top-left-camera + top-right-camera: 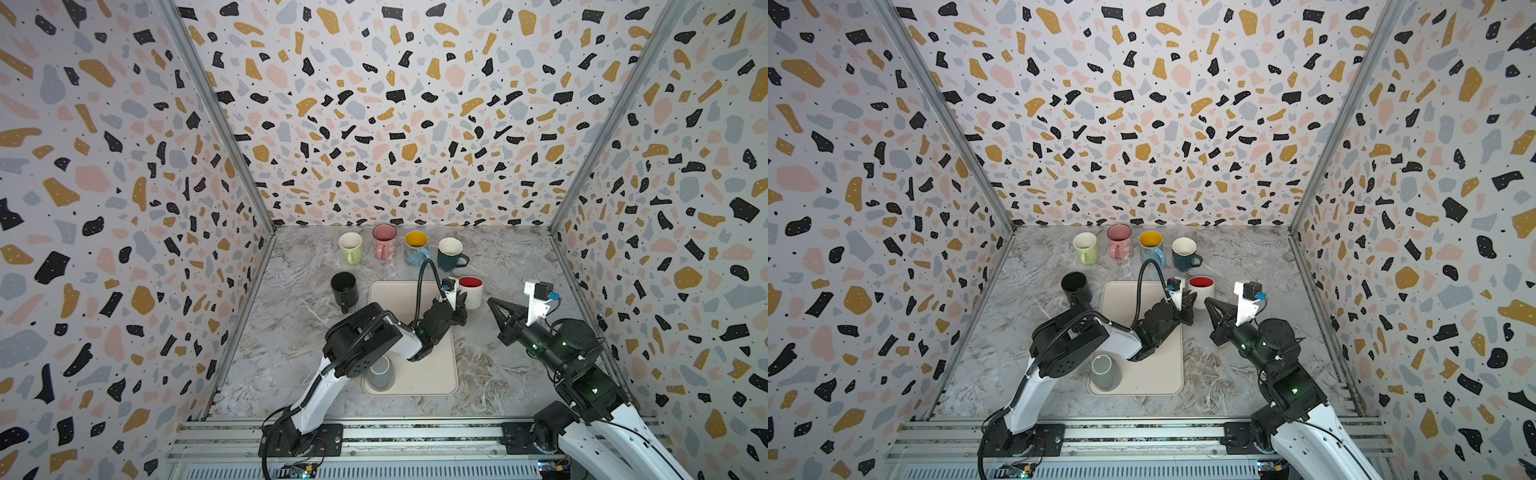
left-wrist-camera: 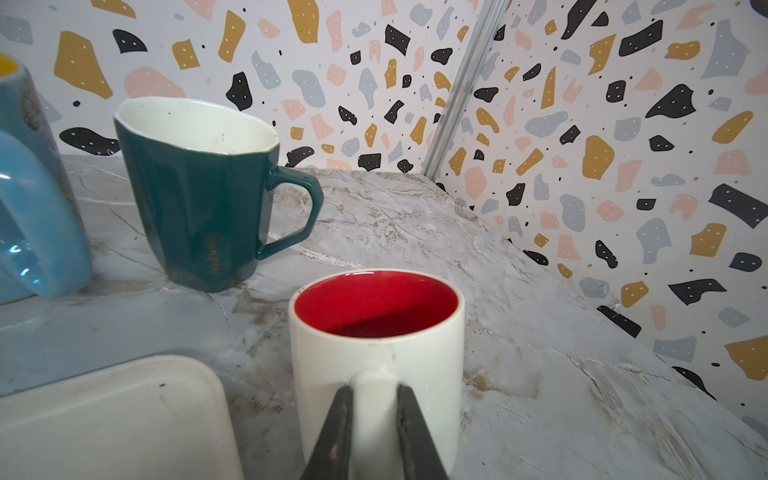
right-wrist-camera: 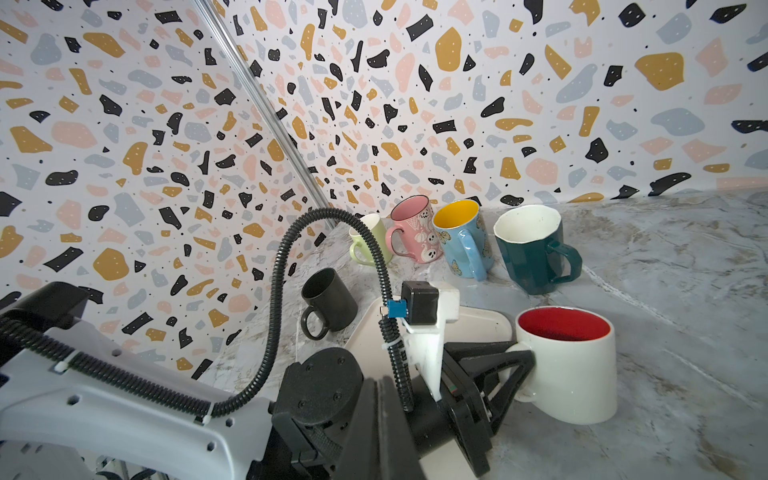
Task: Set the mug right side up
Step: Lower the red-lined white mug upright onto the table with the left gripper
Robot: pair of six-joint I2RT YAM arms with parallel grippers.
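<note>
A white mug (image 1: 471,292) (image 1: 1202,289) with a red inside stands upright on the marble table, mouth up, just right of the tray's far corner. My left gripper (image 1: 460,300) (image 2: 374,392) is shut on the mug's handle. In the left wrist view a dark finger presses on each side of the white handle, below the mug (image 2: 376,357). The right wrist view shows the mug (image 3: 573,370) resting on the table with the left gripper (image 3: 521,368) at its handle. My right gripper (image 1: 493,302) (image 1: 1209,303) (image 3: 378,380) is shut on nothing, a little to the mug's right.
A beige tray (image 1: 419,374) lies mid-table. A grey mug (image 1: 380,372) stands on its near left corner, partly under my left arm. A green mug (image 1: 351,248), pink mug (image 1: 384,242), blue mug (image 1: 417,249) and teal mug (image 1: 451,254) line the back. A black mug (image 1: 345,289) stands left of the tray.
</note>
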